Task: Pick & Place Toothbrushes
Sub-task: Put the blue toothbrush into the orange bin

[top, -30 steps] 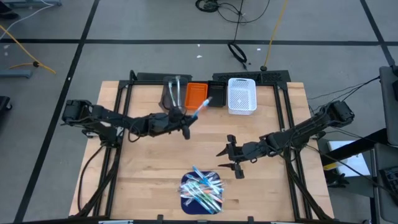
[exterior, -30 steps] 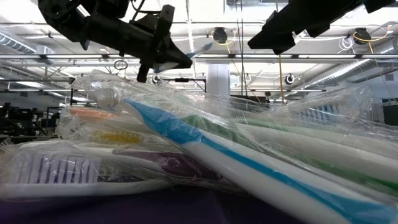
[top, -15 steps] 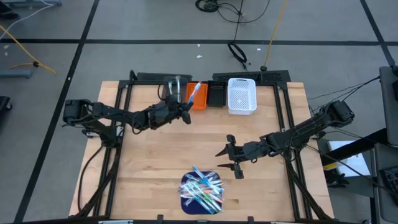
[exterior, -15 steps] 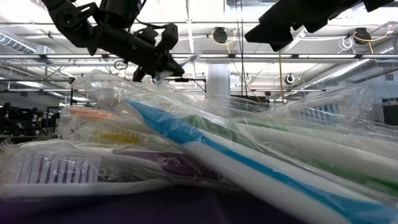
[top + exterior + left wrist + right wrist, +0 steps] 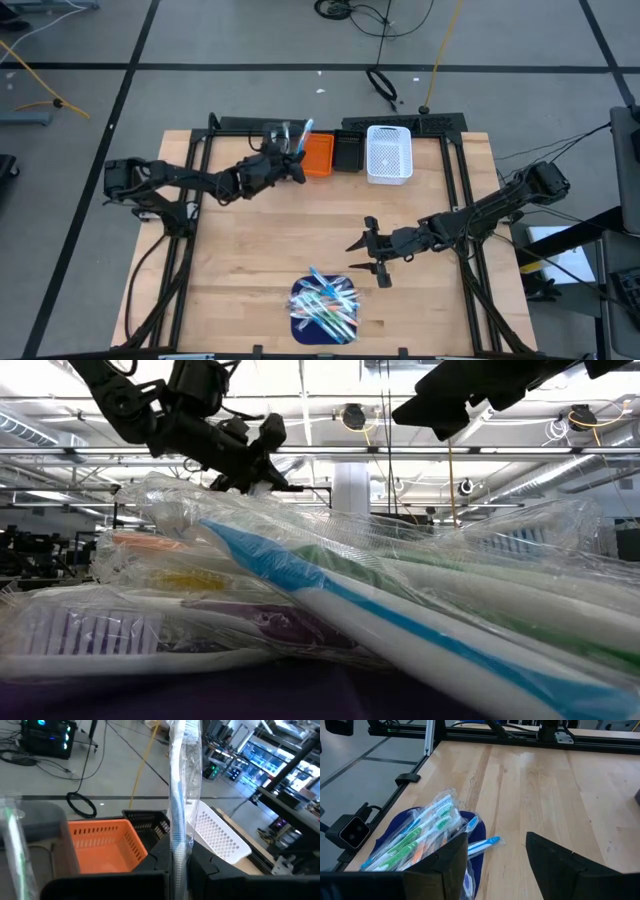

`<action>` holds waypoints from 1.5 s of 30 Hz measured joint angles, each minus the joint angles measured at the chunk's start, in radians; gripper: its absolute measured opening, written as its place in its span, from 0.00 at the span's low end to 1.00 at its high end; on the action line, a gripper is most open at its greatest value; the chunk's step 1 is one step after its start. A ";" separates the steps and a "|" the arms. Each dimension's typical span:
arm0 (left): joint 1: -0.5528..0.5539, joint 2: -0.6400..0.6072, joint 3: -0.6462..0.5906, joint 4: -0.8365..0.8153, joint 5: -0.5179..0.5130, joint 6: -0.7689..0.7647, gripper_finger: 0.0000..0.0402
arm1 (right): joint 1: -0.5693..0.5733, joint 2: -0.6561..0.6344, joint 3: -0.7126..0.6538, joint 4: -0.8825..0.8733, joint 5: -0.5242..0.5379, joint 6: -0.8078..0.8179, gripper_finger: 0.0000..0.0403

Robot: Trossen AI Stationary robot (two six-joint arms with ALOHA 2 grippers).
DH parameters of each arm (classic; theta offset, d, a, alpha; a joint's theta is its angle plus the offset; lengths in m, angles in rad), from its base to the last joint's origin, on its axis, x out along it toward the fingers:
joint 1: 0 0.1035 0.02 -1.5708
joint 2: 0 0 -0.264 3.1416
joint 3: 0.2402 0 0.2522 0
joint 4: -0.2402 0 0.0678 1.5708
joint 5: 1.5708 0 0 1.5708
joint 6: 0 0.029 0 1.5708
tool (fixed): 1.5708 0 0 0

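Left gripper (image 5: 297,160): clamped on a wrapped toothbrush (image 5: 181,795), over the bins.
Our next move: we centre above one bin (image 5: 318,155) before letting go.

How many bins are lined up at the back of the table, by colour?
Grey bin: 1
Orange bin: 1
Black bin: 1
White bin: 1
Total: 4

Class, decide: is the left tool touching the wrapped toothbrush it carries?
Touching. In the left wrist view the wrapped toothbrush stands pinched between the left tool's dark fingers; the high view shows it at that tool's tip.
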 joint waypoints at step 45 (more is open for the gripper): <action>0.140 0.381 0.375 -0.220 -0.014 0.095 0.10 | 0.015 0.000 0.000 0.007 0.000 -0.020 0.48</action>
